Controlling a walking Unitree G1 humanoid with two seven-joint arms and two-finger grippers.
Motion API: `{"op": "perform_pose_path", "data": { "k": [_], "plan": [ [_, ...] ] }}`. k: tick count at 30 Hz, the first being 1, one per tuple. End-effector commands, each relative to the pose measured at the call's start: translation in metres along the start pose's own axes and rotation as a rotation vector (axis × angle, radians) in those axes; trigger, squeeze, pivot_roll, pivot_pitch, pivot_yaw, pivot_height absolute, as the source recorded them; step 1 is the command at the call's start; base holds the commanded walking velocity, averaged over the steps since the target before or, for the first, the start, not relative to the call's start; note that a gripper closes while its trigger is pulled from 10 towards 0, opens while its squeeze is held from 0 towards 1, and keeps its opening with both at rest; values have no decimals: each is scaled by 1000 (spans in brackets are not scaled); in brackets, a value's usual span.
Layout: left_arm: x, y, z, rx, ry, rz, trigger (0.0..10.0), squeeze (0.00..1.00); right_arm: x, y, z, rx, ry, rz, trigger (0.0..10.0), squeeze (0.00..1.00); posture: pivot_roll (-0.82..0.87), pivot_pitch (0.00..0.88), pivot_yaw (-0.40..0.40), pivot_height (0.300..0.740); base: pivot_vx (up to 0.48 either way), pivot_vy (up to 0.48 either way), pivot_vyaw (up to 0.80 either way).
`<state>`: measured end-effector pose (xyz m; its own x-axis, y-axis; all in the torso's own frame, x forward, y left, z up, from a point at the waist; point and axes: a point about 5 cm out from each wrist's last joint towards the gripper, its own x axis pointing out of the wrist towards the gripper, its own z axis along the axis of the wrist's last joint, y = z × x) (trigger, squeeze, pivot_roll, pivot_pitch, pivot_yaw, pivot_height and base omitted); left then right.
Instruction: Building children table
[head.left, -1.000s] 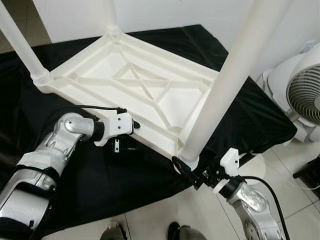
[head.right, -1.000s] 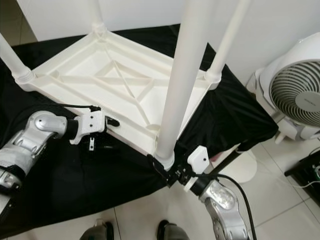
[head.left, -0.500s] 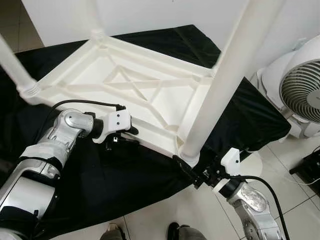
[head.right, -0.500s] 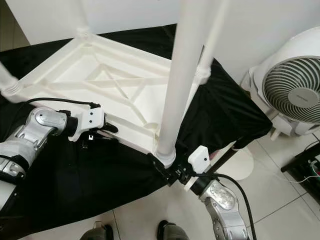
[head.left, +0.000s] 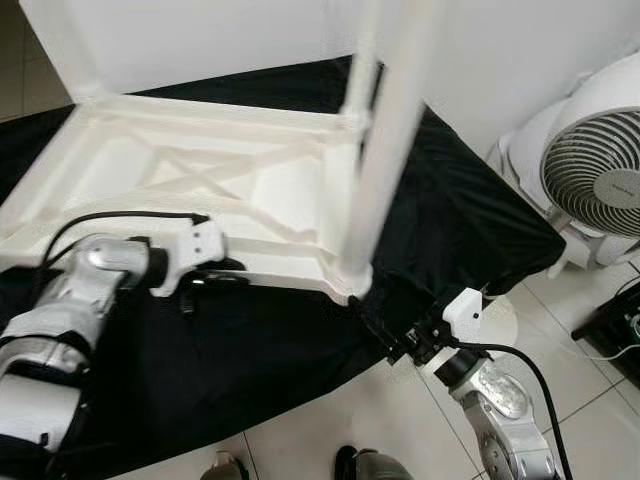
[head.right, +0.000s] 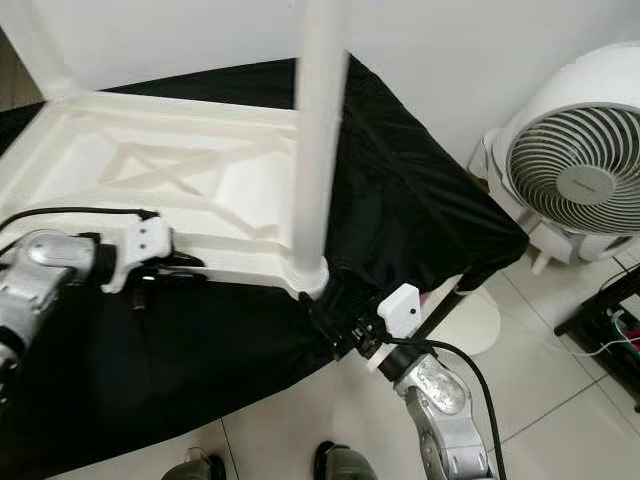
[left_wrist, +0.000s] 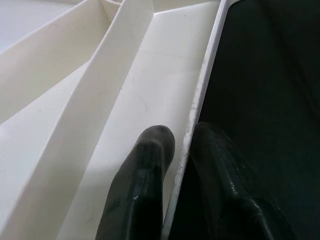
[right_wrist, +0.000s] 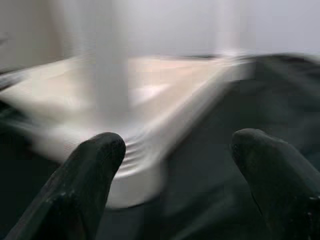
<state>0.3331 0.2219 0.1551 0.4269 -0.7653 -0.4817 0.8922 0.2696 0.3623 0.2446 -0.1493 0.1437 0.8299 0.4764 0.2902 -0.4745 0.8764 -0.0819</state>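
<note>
Pale floor tiles (head.left: 330, 430) and a white wall frame your workspace, with a black cloth (head.left: 250, 350) draped over the raised surface in front of you. On that cloth lies the white plastic children's table (head.left: 200, 190), upside down, ribbed underside up, with one round white leg (head.left: 385, 150) standing up from its near right corner. Your left gripper (left_wrist: 177, 165) is at the near rim of the table: one black finger (left_wrist: 147, 170) sits inside the rim, the other outside against the cloth, pinched closed on the thin edge. Your right gripper (head.left: 385, 335) hovers just beside the corner under the white leg, near the cloth's edge; its two fingers stand wide apart with nothing between them, and the right wrist view is blurred. To your right a white round fan (head.right: 580, 170) stands on the floor, well apart from the table. Dark shoes (head.left: 350, 465) show at the lower edge of the tiles.
</note>
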Motion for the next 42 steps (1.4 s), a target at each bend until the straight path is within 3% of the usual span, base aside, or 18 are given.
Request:
{"op": "perform_pose_path", "data": {
  "k": [1,17,18,19,20,22,23,24,26,32,33,34,35,37,38,39,40,42],
  "plan": [
    [-8,-7,-20,-109,17,115,0,0,1,-7,0,-15,-15,-125,10000,0,61,151,-3,740,0,0,0],
    [25,-45,24,-79,-213,74,0,0,22,-7,-15,-25,97,-97,10000,0,80,147,-22,740,0,0,0],
    [32,-50,33,-69,-237,65,10000,0,23,-8,-16,-24,106,-63,10000,0,79,145,-28,740,0,0,0],
    [32,-50,33,-69,-237,65,10000,0,23,-8,-16,-24,106,-63,10000,0,79,145,-28,740,0,0,0],
    [37,-54,38,-61,-250,53,10000,0,23,-11,-17,-17,107,-49,10000,541,78,145,-30,740,0,0,0],
    [40,-59,44,-59,-255,43,10000,0,23,-12,-17,-12,106,-44,10000,541,78,145,-30,740,0,0,0],
    [42,-61,47,-68,-277,39,10000,0,22,-13,-16,3,106,-25,10000,1000,75,144,-37,740,0,0,0],
    [42,-61,47,-68,-277,39,10000,0,22,-13,-16,3,106,-25,10000,1000,75,144,-37,740,0,0,0],
    [44,-65,53,-77,-303,38,10000,1000,21,-16,-15,2,103,-12,10000,1000,75,144,-37,740,0,0,0],
    [45,-69,61,-70,-304,100,10000,1000,21,-23,-12,0,110,27,10000,1000,68,143,-49,740,0,0,0],
    [45,-69,66,-77,-330,107,10000,643,20,-23,-13,25,122,58,10000,1000,70,144,-56,740,0,0,0],
    [44,-69,70,-86,-349,112,10000,643,19,-23,-13,44,129,83,10000,1000,70,144,-56,740,0,0,0],
    [44,-67,74,-84,-371,125,10000,0,18,-25,-13,43,138,100,10000,1000,73,145,-62,740,0,0,0],
    [44,-65,78,-78,-384,143,10000,0,18,-26,-13,47,146,109,10000,1000,73,145,-62,740,0,0,0],
    [43,-61,86,-100,-416,180,10000,0,18,-30,-12,25,150,120,10000,663,70,147,-63,740,0,0,0],
    [43,-61,86,-100,-416,180,10000,0,18,-30,-12,25,150,120,10000,663,70,147,-63,740,0,0,0],
    [42,-60,90,-115,-434,188,10000,0,18,-32,-11,22,155,129,10000,0,68,146,-62,740,0,0,0],
    [41,-59,94,-105,-441,225,10000,0,17,-33,-10,12,161,141,10000,0,67,146,-59,740,0,0,0]
  ]
}}
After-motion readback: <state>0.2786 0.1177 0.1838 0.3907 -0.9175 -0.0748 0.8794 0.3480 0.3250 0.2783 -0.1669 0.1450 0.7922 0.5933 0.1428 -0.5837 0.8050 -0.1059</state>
